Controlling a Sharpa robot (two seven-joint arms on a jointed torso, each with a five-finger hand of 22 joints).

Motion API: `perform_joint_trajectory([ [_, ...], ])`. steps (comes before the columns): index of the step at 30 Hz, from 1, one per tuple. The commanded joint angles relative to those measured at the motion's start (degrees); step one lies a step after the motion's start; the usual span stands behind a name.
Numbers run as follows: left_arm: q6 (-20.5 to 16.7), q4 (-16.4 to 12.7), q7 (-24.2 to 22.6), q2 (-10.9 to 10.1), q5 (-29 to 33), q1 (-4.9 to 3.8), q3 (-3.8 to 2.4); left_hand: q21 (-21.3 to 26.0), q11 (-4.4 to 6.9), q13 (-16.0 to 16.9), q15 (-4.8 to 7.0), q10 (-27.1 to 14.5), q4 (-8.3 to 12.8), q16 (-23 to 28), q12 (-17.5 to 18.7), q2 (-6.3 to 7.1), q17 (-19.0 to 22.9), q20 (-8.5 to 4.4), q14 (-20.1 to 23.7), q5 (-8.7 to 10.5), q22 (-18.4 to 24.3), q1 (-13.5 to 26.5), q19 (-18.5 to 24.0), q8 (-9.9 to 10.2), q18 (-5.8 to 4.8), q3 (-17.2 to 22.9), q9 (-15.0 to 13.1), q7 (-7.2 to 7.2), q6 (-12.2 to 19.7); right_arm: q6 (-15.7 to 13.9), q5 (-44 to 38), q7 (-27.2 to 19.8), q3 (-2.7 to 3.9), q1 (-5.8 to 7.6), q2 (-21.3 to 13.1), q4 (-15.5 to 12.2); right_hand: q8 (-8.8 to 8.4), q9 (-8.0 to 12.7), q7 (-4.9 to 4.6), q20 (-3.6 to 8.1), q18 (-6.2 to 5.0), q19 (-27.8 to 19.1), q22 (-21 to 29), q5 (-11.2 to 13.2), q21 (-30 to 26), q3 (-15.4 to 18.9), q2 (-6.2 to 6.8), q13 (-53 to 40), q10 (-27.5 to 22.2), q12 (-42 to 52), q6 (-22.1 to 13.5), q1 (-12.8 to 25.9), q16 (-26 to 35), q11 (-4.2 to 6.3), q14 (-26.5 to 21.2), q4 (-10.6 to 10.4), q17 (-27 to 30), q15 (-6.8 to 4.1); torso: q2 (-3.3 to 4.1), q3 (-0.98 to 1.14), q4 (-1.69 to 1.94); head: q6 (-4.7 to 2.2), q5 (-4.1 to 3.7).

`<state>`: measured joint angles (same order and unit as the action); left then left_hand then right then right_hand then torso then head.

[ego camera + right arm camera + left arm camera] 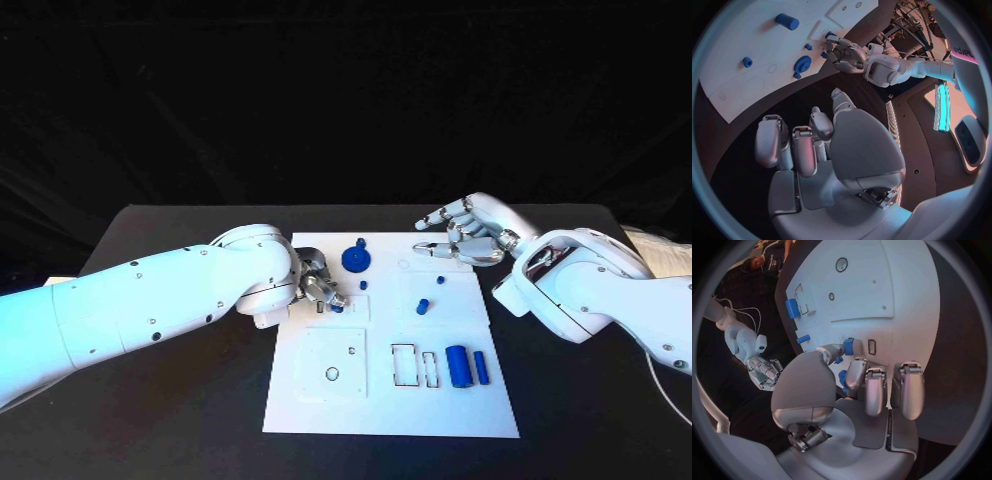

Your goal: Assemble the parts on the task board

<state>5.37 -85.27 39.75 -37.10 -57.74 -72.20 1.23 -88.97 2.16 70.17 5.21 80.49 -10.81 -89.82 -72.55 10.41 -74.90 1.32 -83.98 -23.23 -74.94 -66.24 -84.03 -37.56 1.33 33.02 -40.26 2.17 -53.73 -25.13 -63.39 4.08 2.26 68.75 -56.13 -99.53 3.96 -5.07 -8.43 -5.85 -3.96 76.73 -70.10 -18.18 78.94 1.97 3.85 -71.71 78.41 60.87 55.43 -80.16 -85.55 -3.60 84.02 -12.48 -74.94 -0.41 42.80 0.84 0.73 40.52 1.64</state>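
A: Where does the head camera sit?
B: High up, looking steeply down on the black worktop (173,400), with the whole task board (389,400) in its frame.
A: And the wrist cameras?
B: Each sits close behind its own hand, facing along the palm. The left one looks past the left hand (861,390) onto the board; the right one looks past the right hand (817,150) from over the board's far edge.
A: What is shared?
B: All three take in the board, and each wrist view catches the other hand.

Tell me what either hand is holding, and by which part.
The left hand pinches a small blue part by its end; the right hand holds nothing.
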Motion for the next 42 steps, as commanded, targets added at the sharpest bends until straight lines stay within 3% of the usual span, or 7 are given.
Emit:
perform_joint_trajectory([
  [1, 3.88, 0.54, 3.05, 0.59, 1.86, 0.42, 0.37, -0.03, 0.3, 0.1, 0.26, 0.34, 6.24, -0.18, -0.05, -0.92, -15.1, -0.48, -6.02, -0.05, -13.57, 0.48, -5.25, 0.42, -0.95, 5.37, -0.23, -0.67, -0.15, 0.69, -0.58, 0.01, 0.0, -0.04, 0.05, -0.08, 0.29, -0.06, 0.1, 0.32, -0.52, -0.14, 0.04, -0.2, -0.24, 0.23, -0.32, 0.03, 0.13, 0.27, 0.35, -0.15, 0.31, 0.36, 4.17, 0.08, -7.12, -0.42, -0.03, -0.01, 0.03, 0.05, 0.06],
  [19, 5.82, 3.37, 3.5, 2.87, 1.32, 0.12, 0.39, 0.04, 0.79, 1.39, 0.67, 0.97, 3.97, -0.18, -1.07, -2.58, -15.1, -0.87, -6.02, -0.15, -13.53, 4.27, -5.23, 1.59, -0.93, 0.11, -0.05, -1.29, -1.95, 0.79, -0.58, 0.14, 0.0, -0.04, -0.23, -0.61, 0.25, -0.06, 0.11, 0.34, -0.54, -0.2, 0.15, -0.47, -0.31, 0.28, -0.37, 0.18, 0.04, 0.09, 0.36, -0.26, 0.4, 0.37, 4.14, 0.11, -7.0, -0.44, 0.06, -0.04, -0.04, 0.12, 0.01],
  [31, 6.72, 4.98, 3.63, 3.83, 0.48, 0.15, 0.67, -0.05, 1.02, 2.42, 0.84, 1.56, 2.48, -0.18, -1.94, -2.89, -15.1, -1.02, -6.02, -0.07, -13.69, 6.47, -5.3, 1.97, -0.97, -3.39, -0.1, -1.59, -3.2, 0.92, -0.58, 0.15, 0.0, -0.04, -0.3, -0.74, 0.23, -0.07, 0.11, 0.34, -0.57, -0.3, 0.31, -0.61, -0.4, 0.31, -0.38, 0.28, -0.02, -0.04, 0.36, -0.28, 0.48, 0.38, 4.12, 0.11, -6.88, -0.44, 0.04, -0.07, 0.02, 0.34, -0.25],
  [42, 6.54, 5.11, 3.66, 3.61, -0.09, 0.17, 0.68, -0.12, 1.24, 3.17, 1.04, 1.98, 0.38, -0.18, -2.51, -2.72, -15.1, -1.19, -6.02, 0.01, -13.83, 8.39, -5.37, 2.16, -1.0, -9.86, -0.48, -1.89, -4.19, 0.92, -0.46, 0.08, 0.0, -0.04, -0.35, -0.79, 0.13, -0.08, 0.1, 0.36, -0.61, -0.42, 0.52, 0.39, -0.58, 0.88, -0.49, 0.47, -0.07, -0.17, 0.39, 0.27, 0.61, 0.35, 4.09, -0.35, -6.74, -0.43, -0.02, -0.1, 0.01, 0.39, -0.21],
])
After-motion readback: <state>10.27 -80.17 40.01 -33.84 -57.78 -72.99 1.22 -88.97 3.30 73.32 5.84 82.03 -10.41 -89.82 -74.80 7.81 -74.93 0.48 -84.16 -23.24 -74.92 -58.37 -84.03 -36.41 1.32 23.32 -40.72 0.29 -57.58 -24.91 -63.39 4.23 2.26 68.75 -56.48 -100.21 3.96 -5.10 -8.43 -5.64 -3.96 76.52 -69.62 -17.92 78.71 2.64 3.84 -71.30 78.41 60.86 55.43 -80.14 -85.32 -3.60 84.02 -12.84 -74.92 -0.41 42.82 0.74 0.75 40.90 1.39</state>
